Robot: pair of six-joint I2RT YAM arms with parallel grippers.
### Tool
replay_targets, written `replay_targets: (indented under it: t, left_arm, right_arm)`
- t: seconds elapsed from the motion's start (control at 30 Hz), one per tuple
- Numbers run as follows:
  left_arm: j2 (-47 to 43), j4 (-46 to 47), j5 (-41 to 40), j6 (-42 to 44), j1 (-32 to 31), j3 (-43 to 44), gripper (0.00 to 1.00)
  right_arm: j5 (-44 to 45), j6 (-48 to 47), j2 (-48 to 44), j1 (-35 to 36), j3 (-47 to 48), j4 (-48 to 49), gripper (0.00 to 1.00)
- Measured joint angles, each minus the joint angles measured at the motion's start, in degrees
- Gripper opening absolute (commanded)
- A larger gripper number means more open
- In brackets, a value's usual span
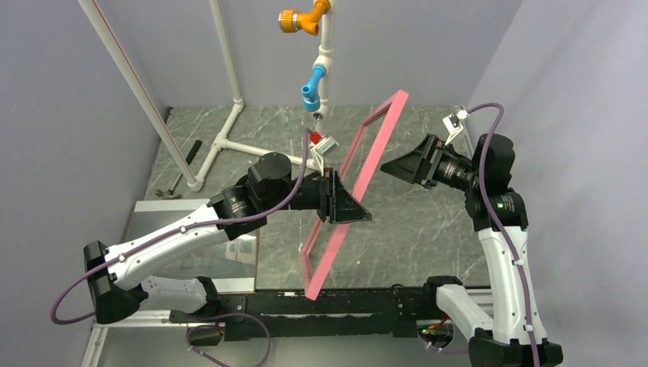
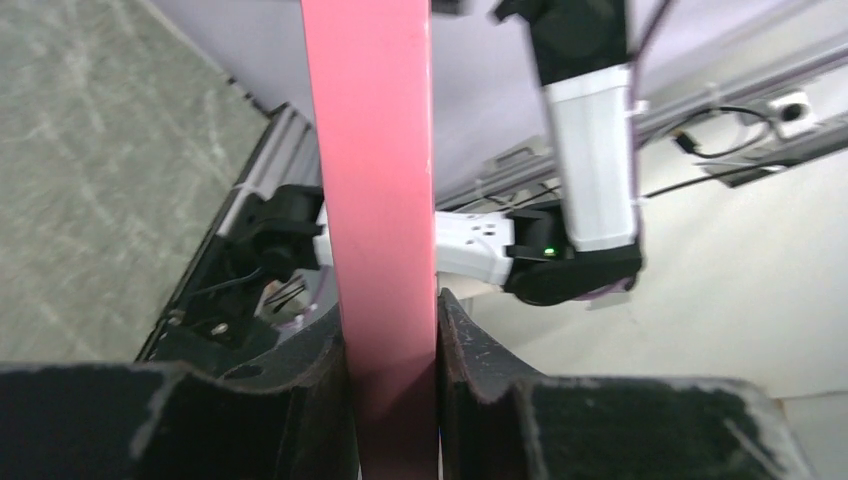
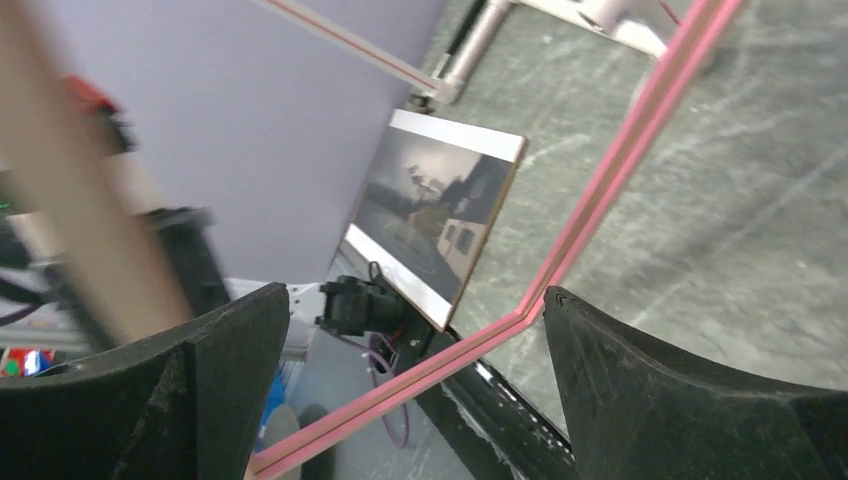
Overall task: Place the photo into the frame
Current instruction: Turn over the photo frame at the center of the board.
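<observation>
The frame (image 2: 380, 150) is held on edge, tilted, at centre of the top view, one rail pinched by the left gripper (image 1: 341, 202). The right gripper (image 1: 396, 165) is spread wide and empty, just right of it. The photo (image 3: 435, 225) is laid flat on the table, mid-picture in the right wrist view. On that single narrow pinch, the frame could be twisted or dropped.

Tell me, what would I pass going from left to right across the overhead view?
photo lying flat on the table → frame held up on edge → right gripper
</observation>
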Motion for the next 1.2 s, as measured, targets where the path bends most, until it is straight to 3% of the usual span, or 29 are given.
replay_targets:
  t: [0.2,0.43,0.57,0.87,1.2]
  left_arm:
    - [-0.04,12.98,4.42,-5.62,1.64,-2.23,0.0]
    - [1.14,36.22,5.95,-18.43,5.49,-15.1,0.0]
    - [2.14,43.82,5.99,-22.82,6.21,-17.62,0.0]
    - [2.82,53.18,5.86,-27.74,6.56,-21.27,0.0]
    - [5.07,58.88,5.9,-31.58,6.82,-21.99,0.0]
  right_arm:
    - [9.64,-3.28,-1.4,-0.04,-5.64,-5.03,0.98]
    - [18.43,-4.57,-1.55,-0.04,-15.04,-6.91,0.98]
    - [20.13,-4.52,-0.85,-0.04,-20.96,-5.42,0.98]
    - [19.1,0.55,3.3,0.59,-33.57,10.1,0.98]
    - [18.56,6.1,14.84,10.95,-35.45,36.11,0.96]
